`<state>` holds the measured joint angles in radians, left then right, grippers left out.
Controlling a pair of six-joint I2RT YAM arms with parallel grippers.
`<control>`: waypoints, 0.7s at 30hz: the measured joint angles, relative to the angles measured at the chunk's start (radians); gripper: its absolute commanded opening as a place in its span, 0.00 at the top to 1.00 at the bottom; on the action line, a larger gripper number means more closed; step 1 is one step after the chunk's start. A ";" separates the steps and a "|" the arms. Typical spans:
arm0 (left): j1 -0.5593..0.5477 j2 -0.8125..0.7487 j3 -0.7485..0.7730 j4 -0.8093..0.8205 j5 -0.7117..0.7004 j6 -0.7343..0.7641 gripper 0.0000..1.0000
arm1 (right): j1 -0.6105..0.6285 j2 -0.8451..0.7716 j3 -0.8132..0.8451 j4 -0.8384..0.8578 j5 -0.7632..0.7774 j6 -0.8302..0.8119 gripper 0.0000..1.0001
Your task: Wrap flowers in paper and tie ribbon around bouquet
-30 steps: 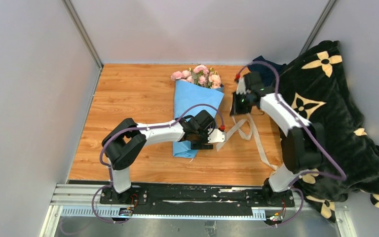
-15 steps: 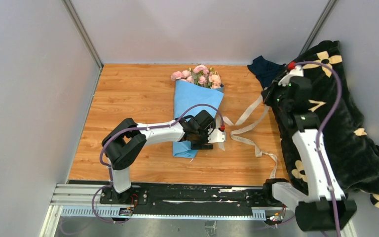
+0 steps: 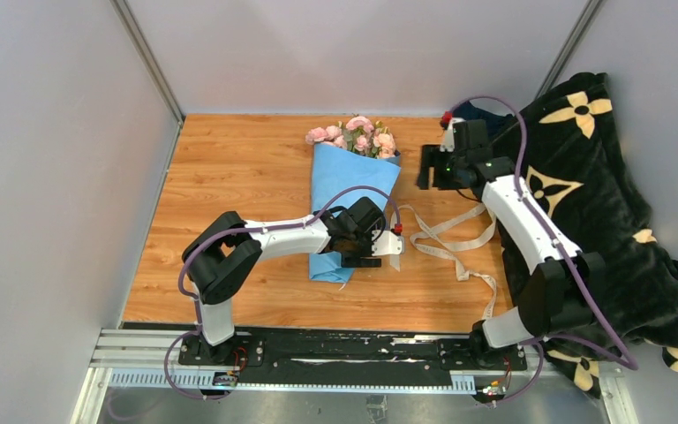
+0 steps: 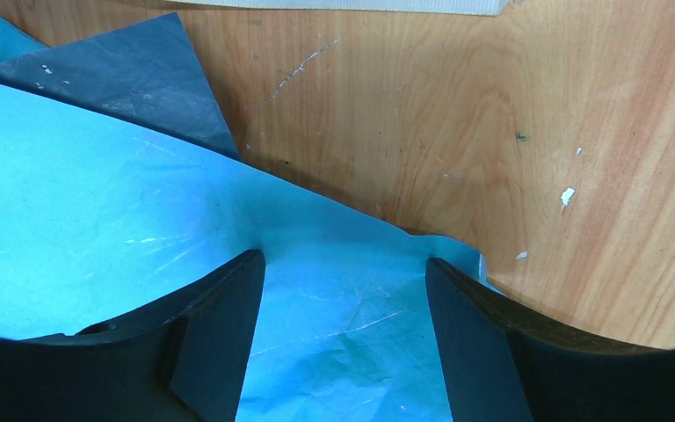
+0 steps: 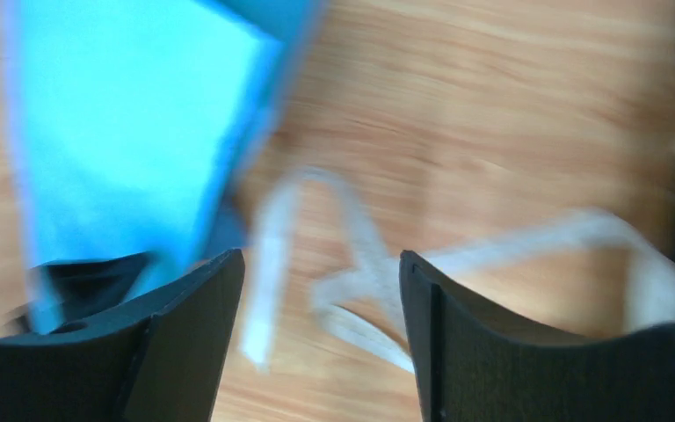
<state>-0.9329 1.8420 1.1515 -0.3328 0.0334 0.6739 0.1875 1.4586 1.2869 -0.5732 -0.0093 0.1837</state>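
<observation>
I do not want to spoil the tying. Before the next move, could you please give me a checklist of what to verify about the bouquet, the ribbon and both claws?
1. Flowers wrapped in the paper: ok, the roses stick out of the wide end.
2. Left claw open over the paper's narrow end: ok.
3. Left claw pressing the paper down: cannot tell.
4. Right claw holding the ribbon: not ok, it is open and empty.
5. Ribbon around the bouquet: not ok, it lies loose on the table to the right of the bouquet.
</observation>
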 measured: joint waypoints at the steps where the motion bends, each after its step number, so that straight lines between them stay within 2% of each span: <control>1: 0.000 0.000 0.000 0.000 0.000 0.000 0.25 | 0.029 -0.006 -0.018 0.058 -0.093 -0.002 0.09; 4: 0.000 0.000 0.000 -0.001 0.000 0.000 0.25 | 0.051 0.023 -0.098 0.263 -0.346 0.051 0.09; 9: 0.000 0.000 0.000 -0.001 0.000 0.000 0.25 | 0.060 0.263 -0.102 0.428 -0.550 0.162 0.08; 15: -0.001 0.001 0.002 -0.004 0.000 0.000 0.25 | 0.113 0.424 -0.103 0.486 -0.613 0.242 0.08; 21: -0.001 0.001 0.002 -0.004 0.000 0.000 0.25 | 0.121 0.444 -0.132 0.518 -0.609 0.302 0.08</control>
<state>-0.9337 1.8431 1.1538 -0.3367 0.0330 0.6739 0.3080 1.9022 1.1549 -0.0555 -0.6186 0.4858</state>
